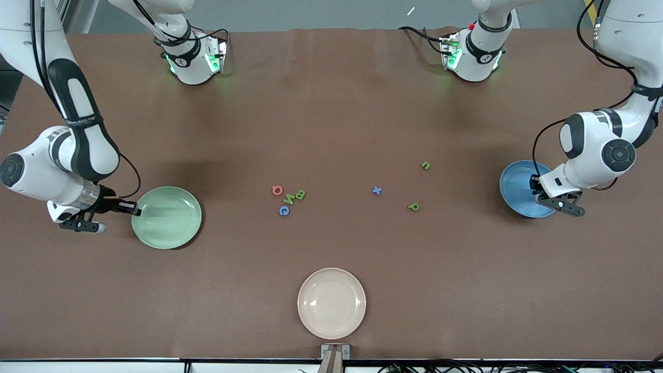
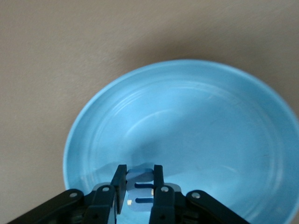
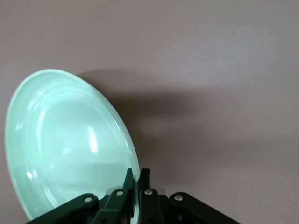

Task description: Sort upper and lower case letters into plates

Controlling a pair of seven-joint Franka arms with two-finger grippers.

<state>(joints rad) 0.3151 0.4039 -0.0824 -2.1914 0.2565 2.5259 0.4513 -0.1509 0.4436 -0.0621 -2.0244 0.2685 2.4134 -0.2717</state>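
While every letter visible but the one in the left gripper still lies loose on the table (image 1: 331,103), none sits in a plate, so the sorting itself has only just begun. Taking the cream plate (image 1: 331,303) as landmark, the red Q (image 1: 277,190), green B (image 1: 300,195), N (image 1: 289,198) and blue G (image 1: 284,210) cluster farther from the camera than it, with the x (image 1: 377,190), p (image 1: 413,206) and n (image 1: 426,166) scattered toward the left arm's end. The right gripper (image 3: 136,184) is clamped on the green plate's (image 1: 166,217) rim at the right arm's end; the left gripper (image 2: 139,179) is holding a light blue letter over the blue plate at the left arm's end.
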